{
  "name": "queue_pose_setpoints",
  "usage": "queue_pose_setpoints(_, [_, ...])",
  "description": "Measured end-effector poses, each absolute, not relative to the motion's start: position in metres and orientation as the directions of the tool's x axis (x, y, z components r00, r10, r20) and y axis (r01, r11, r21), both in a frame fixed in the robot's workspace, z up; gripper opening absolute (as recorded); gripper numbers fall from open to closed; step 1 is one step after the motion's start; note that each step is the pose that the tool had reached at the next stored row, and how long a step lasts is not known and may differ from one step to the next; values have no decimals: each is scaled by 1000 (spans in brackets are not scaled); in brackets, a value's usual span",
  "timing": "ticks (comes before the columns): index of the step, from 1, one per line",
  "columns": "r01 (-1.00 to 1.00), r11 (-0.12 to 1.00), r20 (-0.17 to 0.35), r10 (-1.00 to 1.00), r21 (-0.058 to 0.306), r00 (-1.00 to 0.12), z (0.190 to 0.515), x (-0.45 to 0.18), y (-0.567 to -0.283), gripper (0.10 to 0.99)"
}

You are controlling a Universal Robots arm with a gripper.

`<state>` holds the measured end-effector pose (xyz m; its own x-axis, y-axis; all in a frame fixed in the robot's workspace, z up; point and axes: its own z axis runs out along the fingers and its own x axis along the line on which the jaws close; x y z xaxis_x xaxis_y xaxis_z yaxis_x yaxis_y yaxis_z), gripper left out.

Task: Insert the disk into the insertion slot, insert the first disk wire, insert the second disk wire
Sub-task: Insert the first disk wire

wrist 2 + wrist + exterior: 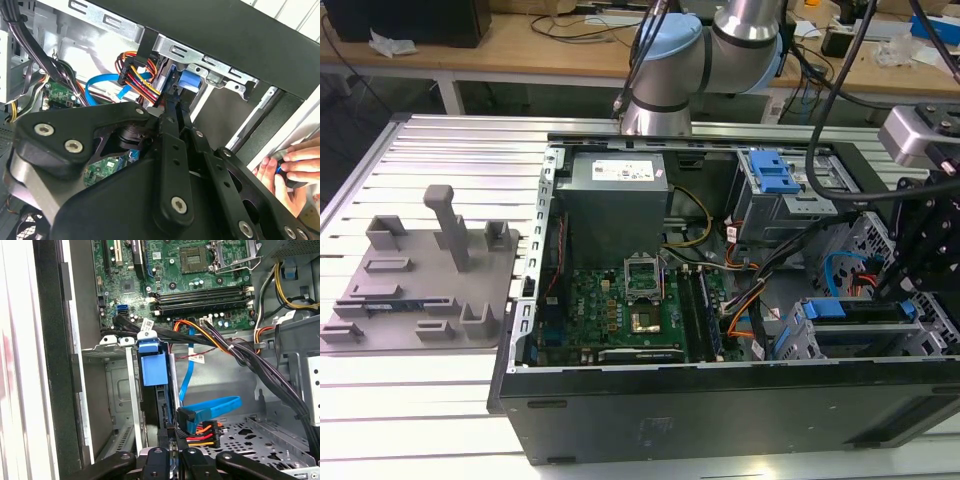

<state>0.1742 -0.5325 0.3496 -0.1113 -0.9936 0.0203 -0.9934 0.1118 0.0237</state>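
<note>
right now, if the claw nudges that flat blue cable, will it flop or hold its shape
Probably springy, not limp: the blue cable holds a folded loop rather than sagging flat. Likely light, being a thin flat ribbon. Its plug lies right beside the coloured wires, so a push might shift those too.

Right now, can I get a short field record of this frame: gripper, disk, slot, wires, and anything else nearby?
gripper: gripper is down inside the open computer case, at the disk's edge
disk: disk is in the insertion slot, its blue carrier tab showing
wires: blue flat cable and a plug with coloured wires lie beside the disk; cannot tell whether they are plugged in
person: two hands beyond the case, holding a small dark object
table: grey fixture plate beside the case, on the exterior view's left
</note>
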Motion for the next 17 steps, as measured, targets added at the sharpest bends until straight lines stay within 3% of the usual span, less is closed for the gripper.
queue_pose_setpoints(13, [-993, 116, 40, -993, 15, -115, 352, 174, -524, 165])
queue_pose_setpoints(17, [-993, 115, 15, -993, 11, -115, 352, 174, -526, 165])
